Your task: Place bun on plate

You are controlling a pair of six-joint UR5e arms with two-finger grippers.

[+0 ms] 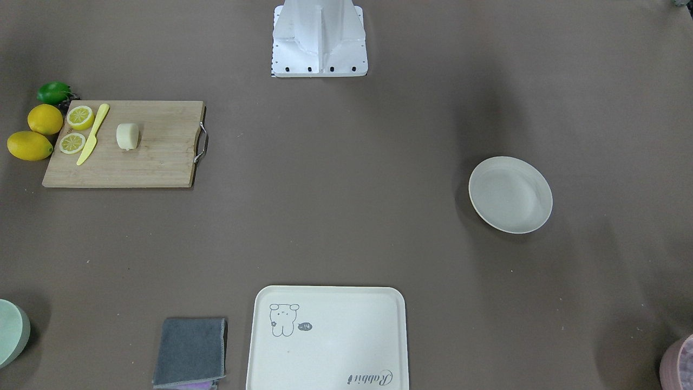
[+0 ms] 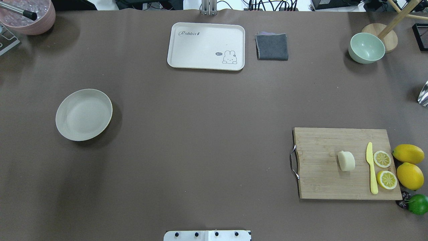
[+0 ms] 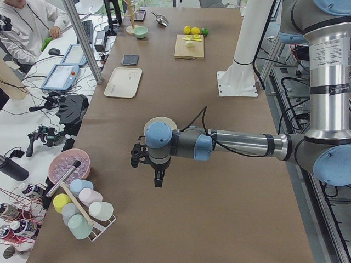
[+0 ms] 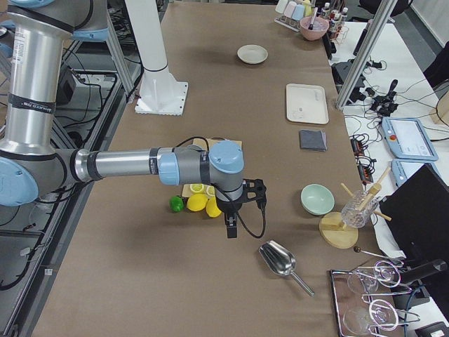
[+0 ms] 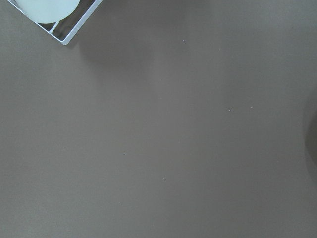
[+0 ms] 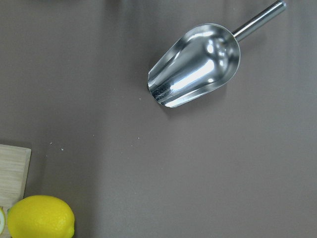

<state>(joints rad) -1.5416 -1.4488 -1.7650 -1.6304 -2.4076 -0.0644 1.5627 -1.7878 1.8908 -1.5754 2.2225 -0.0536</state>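
The pale cream bun (image 1: 128, 136) (image 2: 346, 161) lies on a wooden cutting board (image 2: 334, 150), beside a yellow knife (image 2: 371, 167) and two lemon slices. The round off-white plate (image 1: 510, 194) (image 2: 83, 114) sits bare on the far side of the table from the board. My left gripper (image 3: 158, 178) hangs above the table end near the plate. My right gripper (image 4: 231, 230) hangs past the lemons, far from the bun. Both show only in the side views, so I cannot tell whether they are open or shut.
A cream tray with a drawing (image 2: 206, 46) and a folded grey cloth (image 2: 272, 46) lie at the far edge. A green bowl (image 2: 366, 48), whole lemons (image 2: 408, 167), a lime (image 2: 418, 204) and a metal scoop (image 6: 195, 64) are on the right. A pink bowl (image 2: 30, 16) stands far left.
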